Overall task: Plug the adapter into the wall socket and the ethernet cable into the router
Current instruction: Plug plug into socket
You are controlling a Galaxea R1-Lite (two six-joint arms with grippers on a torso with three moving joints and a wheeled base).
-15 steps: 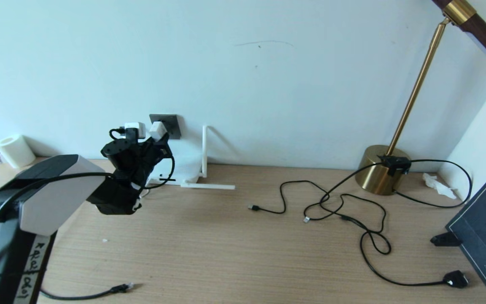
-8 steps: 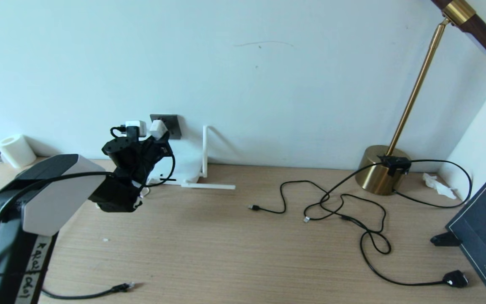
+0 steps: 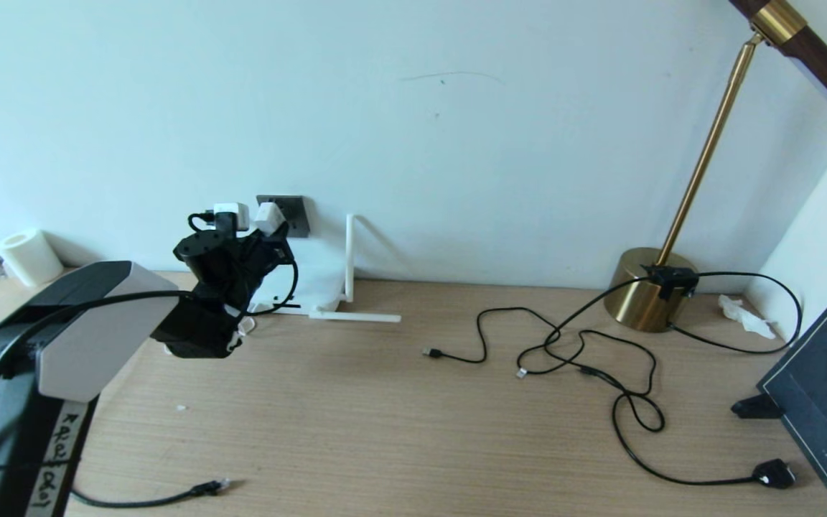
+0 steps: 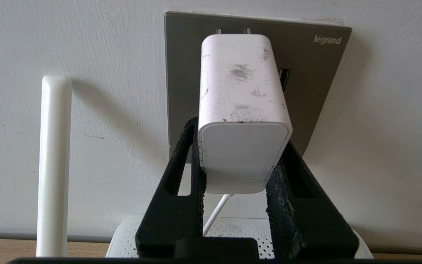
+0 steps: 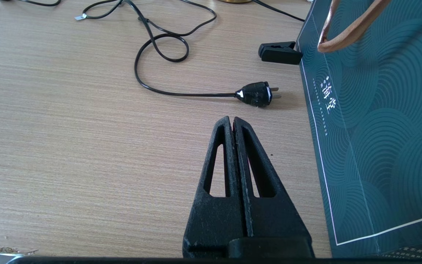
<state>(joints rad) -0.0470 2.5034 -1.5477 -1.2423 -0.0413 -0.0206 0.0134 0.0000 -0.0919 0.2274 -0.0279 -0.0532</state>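
**Adapter at the socket, left fingers clamped on it**

Our left gripper (image 4: 240,176) has its fingers (image 4: 176,183) pinching the adapter (image 4: 242,106) by its two sides, near the cord end. Body of the adapter sticks out past the fingertips toward the wall socket (image 4: 313,91); two prongs show at its far end, right at the dark plate, can't tell how deep they sit. Thin white cord (image 4: 214,214) drops from the adapter between the fingers. Router (image 4: 233,231) sits on the bench below the fingers, against the wall, one antenna (image 4: 54,165) upright off to one side of them. In the head view the same left gripper (image 3: 264,228) is up at the wall plate (image 3: 291,212).

Our right gripper (image 5: 234,123) hangs over the bench (image 5: 68,128), fingers pressed together, nothing between them. A black plug (image 5: 256,94) lies just ahead of the fingertips, dark green bag (image 5: 379,146) beside them.

Ethernet cable (image 3: 198,492) lies on the bench front edge, well back from our left fingers, connector free
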